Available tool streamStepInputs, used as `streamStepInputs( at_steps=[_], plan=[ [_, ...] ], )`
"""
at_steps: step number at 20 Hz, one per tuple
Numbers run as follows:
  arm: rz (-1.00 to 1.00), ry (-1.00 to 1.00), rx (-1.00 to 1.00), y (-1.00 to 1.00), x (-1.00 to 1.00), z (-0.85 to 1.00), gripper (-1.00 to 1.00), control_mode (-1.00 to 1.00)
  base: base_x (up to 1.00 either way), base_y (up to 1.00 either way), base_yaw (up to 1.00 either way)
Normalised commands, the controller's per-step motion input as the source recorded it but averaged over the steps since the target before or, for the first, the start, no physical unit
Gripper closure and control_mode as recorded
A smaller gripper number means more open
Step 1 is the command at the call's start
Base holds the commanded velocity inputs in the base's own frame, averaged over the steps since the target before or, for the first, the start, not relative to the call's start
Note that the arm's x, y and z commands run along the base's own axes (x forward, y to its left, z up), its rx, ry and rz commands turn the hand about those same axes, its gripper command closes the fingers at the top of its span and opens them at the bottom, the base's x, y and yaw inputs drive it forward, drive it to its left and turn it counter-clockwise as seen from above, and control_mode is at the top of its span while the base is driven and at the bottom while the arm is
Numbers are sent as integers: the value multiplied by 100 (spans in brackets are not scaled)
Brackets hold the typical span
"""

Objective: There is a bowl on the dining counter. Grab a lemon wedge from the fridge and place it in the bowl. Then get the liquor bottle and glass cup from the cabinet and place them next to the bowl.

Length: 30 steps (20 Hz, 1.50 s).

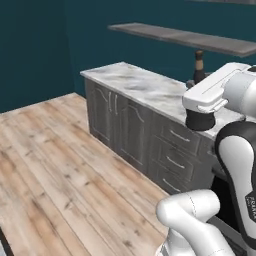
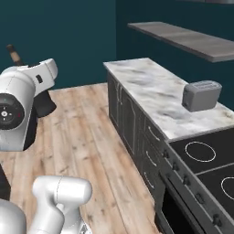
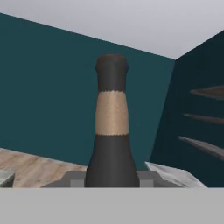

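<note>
No legible text, label or sign anywhere except the name FRANKA on the arm

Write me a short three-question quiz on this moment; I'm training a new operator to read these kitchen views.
1. True or false: the end effector holds the liquor bottle upright.
2. What appliance sits on the marble counter beside the stove?
   A. kettle B. toaster C. blender
3. What colour is the band around the bottle's neck?

Key
1. True: in the hand view the bottle stands straight up between the fingers.
2. B: the toaster.
3. Tan.
</note>
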Motion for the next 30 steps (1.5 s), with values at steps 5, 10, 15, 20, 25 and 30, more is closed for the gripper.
streamStepInputs(
  at_steps=[5, 10, 15, 20, 25, 30],
  plan=[
    [0, 0, 0, 0, 0, 0, 100, 100, 100, 25, 35],
    [0, 0, 0, 0, 0, 0, 100, 100, 100, 25, 34],
    [0, 0, 0, 0, 0, 0, 100, 100, 100, 17, 35],
    [0, 0, 0, 0, 0, 0, 100, 100, 99, 3, 47],
    [0, 0, 0, 0, 0, 0, 100, 100, 91, -4, 65],
    [0, 0, 0, 0, 0, 0, 100, 100, 83, -11, 69]
  ],
)
